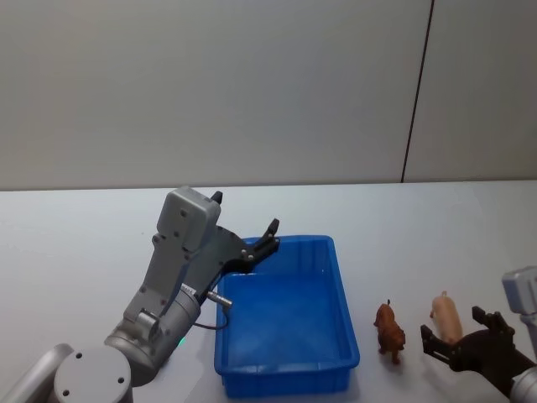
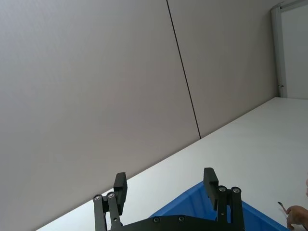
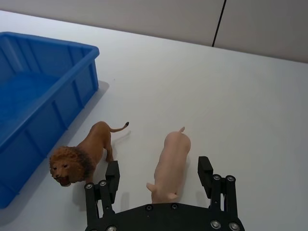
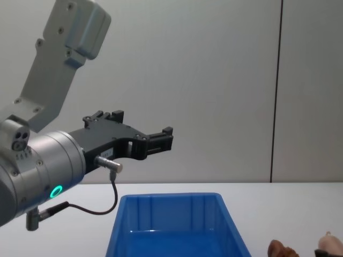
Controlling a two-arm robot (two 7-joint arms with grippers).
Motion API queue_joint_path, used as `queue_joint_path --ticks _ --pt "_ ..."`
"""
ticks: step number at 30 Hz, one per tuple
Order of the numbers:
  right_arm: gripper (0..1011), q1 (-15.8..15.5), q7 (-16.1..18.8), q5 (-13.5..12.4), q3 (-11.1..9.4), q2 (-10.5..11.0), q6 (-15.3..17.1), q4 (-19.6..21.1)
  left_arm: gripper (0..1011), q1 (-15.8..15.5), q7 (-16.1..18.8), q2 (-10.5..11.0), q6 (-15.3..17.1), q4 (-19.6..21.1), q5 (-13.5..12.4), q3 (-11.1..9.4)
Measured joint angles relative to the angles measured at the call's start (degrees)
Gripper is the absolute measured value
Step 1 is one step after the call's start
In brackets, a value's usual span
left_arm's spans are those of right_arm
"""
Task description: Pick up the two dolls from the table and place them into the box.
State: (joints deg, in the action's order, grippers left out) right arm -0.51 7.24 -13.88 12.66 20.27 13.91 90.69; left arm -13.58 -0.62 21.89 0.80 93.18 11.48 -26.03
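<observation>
Closing now, the spread right claw point(image 3: 159, 168), flanking the pale pink plastic pig doll point(image 3: 171, 159) right of the bright blue rectangular plastic box point(image 3: 72, 48), might knock the shaggy brown lion doll point(image 3: 89, 154) standing between pig and box; the spread left claw point(image 2: 164, 178) hovers above the box's left rim.

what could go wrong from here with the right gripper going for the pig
1. The open right gripper frames the head end of the pig doll, and the lion doll stands close beside it. The finger on that side could bump or topple the lion while closing.
2. Gripped near one end, the pig's smooth rounded body might pivot or slip on the lift.
3. The left gripper hangs open above the blue box and might crowd the drop.
</observation>
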Motion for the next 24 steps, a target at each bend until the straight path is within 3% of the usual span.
queue_joint_path --ticks 15,24 --pt "1001 1.65 0.10 -0.53 0.27 -1.42 1.40 -3.69 1001 0.00 0.00 0.00 0.00 0.00 0.00 0.00" --pt "782 2.42 0.12 -1.57 0.10 -1.98 1.55 -5.45 1001 0.00 0.00 0.00 0.00 0.00 0.00 0.00"
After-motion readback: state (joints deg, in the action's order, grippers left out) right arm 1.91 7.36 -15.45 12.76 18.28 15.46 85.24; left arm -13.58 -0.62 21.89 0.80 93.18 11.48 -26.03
